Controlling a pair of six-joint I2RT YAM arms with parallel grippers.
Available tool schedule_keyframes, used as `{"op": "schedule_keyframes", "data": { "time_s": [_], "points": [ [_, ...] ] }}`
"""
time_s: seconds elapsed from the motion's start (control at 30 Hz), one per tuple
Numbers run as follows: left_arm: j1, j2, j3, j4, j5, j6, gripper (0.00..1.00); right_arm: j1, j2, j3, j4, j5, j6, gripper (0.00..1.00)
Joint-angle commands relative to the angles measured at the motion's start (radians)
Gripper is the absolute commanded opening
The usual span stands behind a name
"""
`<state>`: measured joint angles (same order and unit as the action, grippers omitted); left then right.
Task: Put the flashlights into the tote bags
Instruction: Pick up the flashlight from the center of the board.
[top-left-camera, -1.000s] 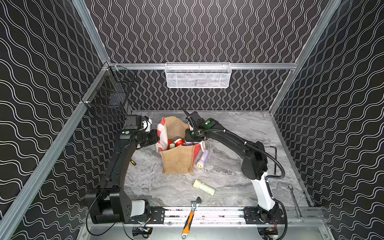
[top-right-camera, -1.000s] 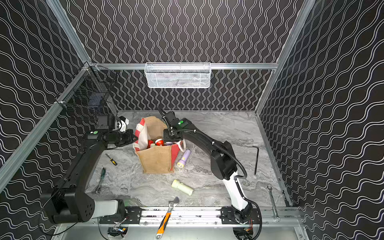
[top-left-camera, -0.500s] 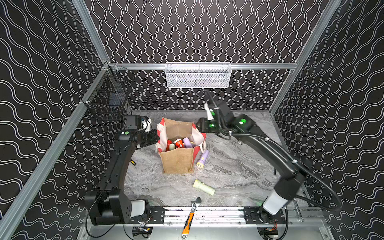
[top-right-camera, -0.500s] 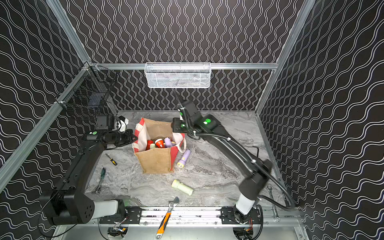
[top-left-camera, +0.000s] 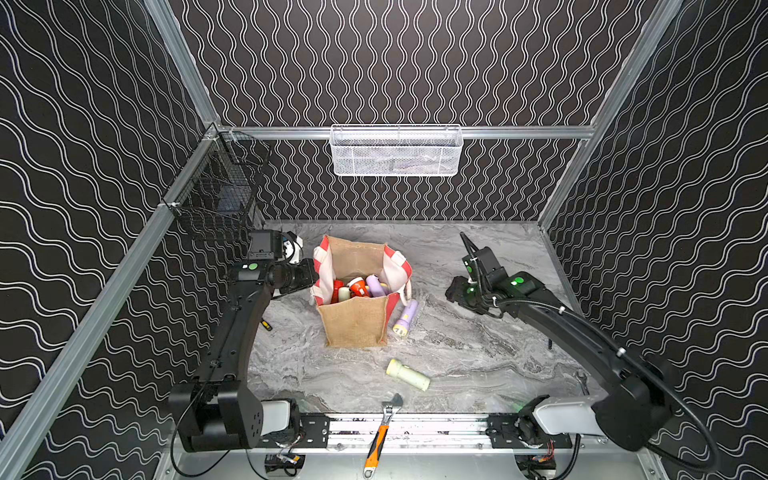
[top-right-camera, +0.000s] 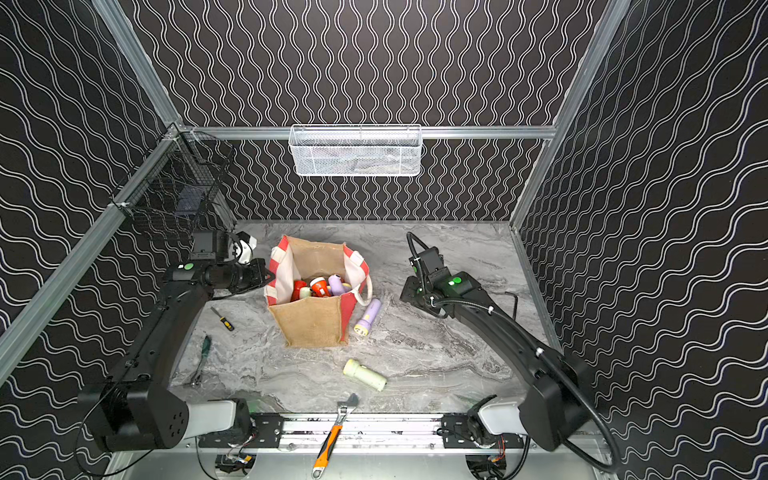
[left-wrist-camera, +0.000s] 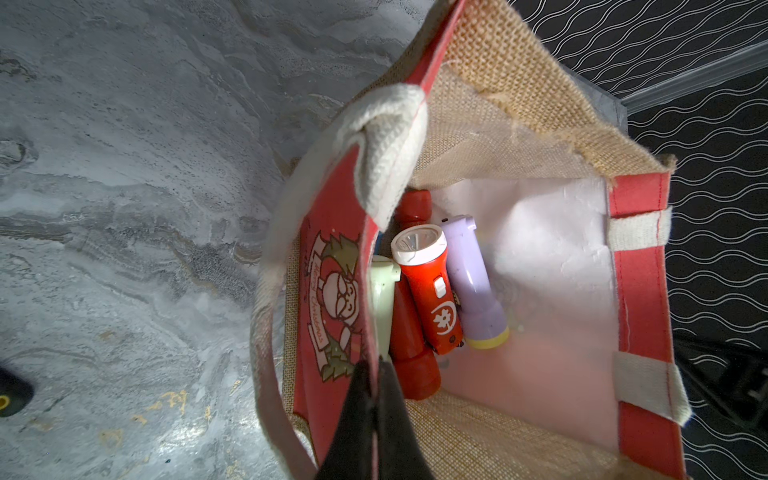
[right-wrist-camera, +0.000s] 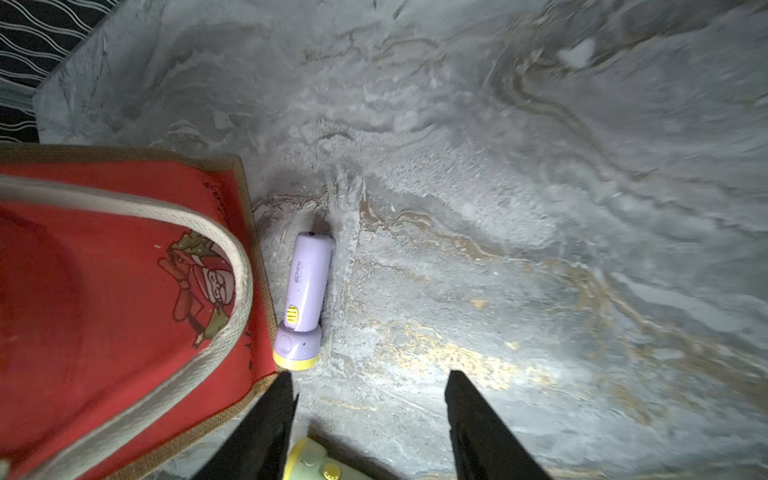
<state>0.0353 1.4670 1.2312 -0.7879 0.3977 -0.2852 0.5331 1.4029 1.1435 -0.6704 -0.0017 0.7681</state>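
Marble tabletop (right-wrist-camera: 498, 166), pale green flashlight (right-wrist-camera: 316, 465) cropped near right gripper (right-wrist-camera: 370, 374)

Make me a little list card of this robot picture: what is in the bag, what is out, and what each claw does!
bag: tote bag, upright and open on the table
inside: flashlights, red, lilac and pale green
outside: lilac flashlight lying right beside the bag; pale green flashlight lying nearer the front
left gripper: shut on the tote bag's rim
right gripper: open, empty, above the table
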Motion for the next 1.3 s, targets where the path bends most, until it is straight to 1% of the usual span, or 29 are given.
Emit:
{"op": "schedule_keyframes", "data": {
  "time_s": [0.0, 0.17, 0.33, 0.47, 0.6, 0.67, 0.93, 1.27],
  "points": [
    [0.000, 0.000, 0.004, 0.006, -0.010, 0.004, 0.05, -0.017, 0.094, 0.007, 0.138, -0.145, 0.015, 0.60],
    [0.000, 0.011, 0.004, 0.001, -0.019, 0.009, 0.05, -0.025, 0.278, 0.075, 0.146, -0.188, -0.007, 0.60],
    [0.000, 0.026, 0.004, 0.000, -0.026, 0.012, 0.05, -0.026, 0.376, 0.122, 0.174, -0.203, -0.008, 0.63],
    [0.000, 0.033, 0.005, -0.001, -0.026, 0.014, 0.05, -0.025, 0.458, 0.191, 0.177, -0.244, -0.006, 0.63],
    [-0.001, 0.023, -0.001, -0.001, -0.038, 0.014, 0.05, -0.015, 0.489, 0.225, 0.159, -0.245, 0.002, 0.63],
    [0.000, 0.018, -0.001, 0.000, -0.039, 0.014, 0.05, -0.007, 0.530, 0.239, 0.139, -0.242, 0.007, 0.63],
    [0.001, 0.002, 0.002, 0.007, -0.027, 0.012, 0.05, 0.056, 0.565, 0.249, 0.099, -0.252, 0.054, 0.62],
    [0.001, -0.022, -0.002, 0.010, -0.021, 0.013, 0.05, 0.073, 0.613, 0.285, 0.060, -0.181, 0.066, 0.61]
  ]
}}
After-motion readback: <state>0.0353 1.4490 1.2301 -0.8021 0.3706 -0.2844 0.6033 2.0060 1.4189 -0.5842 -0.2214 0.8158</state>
